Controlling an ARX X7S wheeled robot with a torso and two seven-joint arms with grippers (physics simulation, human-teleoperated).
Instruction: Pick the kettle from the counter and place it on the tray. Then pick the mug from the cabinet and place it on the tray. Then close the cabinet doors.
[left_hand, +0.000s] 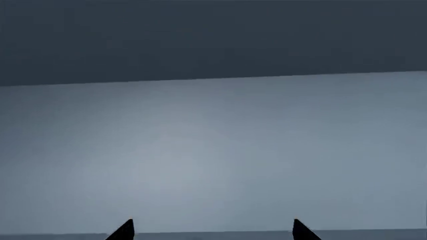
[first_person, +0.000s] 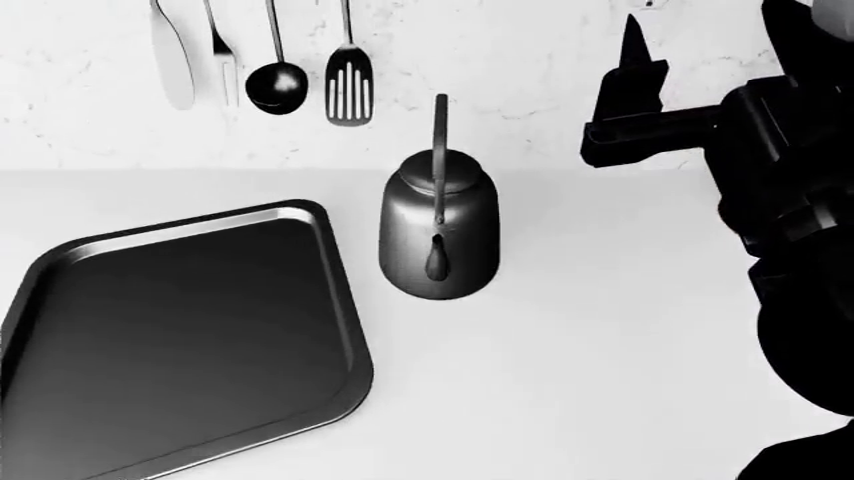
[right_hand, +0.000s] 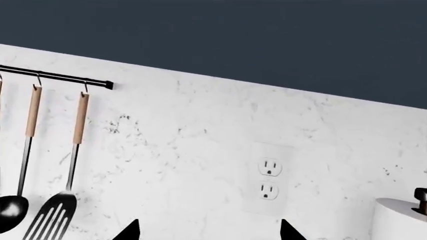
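While the tray (first_person: 187, 340) lies empty nearest the robot on the counter (first_person: 587, 340), the kettle (first_person: 439, 236) stands upright just beside its far corner, untouched. The right gripper (first_person: 627, 95), raised level with the wall, shows spread tips grasping nothing, like the left gripper (left_hand: 212, 231). I judge that a descent from there could knock the thin arched handle and tip the kettle.

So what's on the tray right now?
Nothing: the tray shows a bare black floor up to its rim. The kettle stands beside it on the counter, apart from it. The tray's near corner runs out of view.
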